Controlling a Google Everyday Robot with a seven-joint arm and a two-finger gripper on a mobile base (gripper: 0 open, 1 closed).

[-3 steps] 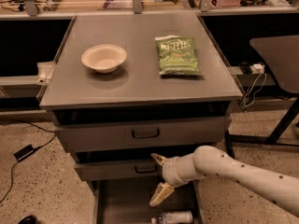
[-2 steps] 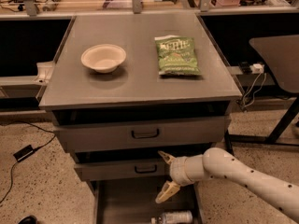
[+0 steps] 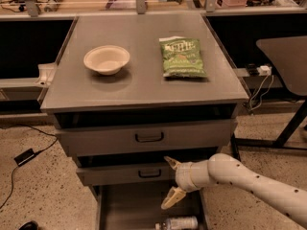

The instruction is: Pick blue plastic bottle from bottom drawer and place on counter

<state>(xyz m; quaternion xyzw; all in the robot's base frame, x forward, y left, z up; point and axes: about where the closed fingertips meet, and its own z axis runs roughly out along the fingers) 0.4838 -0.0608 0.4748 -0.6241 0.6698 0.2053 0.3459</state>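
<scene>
The blue plastic bottle lies on its side in the open bottom drawer, at the very bottom of the camera view, partly cut off. My gripper is open, its two tan fingers spread apart, just above the bottle and in front of the middle drawer. My white arm comes in from the lower right. The grey counter is the cabinet's top, above the drawers.
A white bowl and a green chip bag rest on the counter. Two upper drawers with black loop handles are slightly open. A dark table stands at right. Cables lie on the floor at left.
My gripper and arm have shifted slightly right and lower toward the bottle. The bottle and the counter items have not moved.
</scene>
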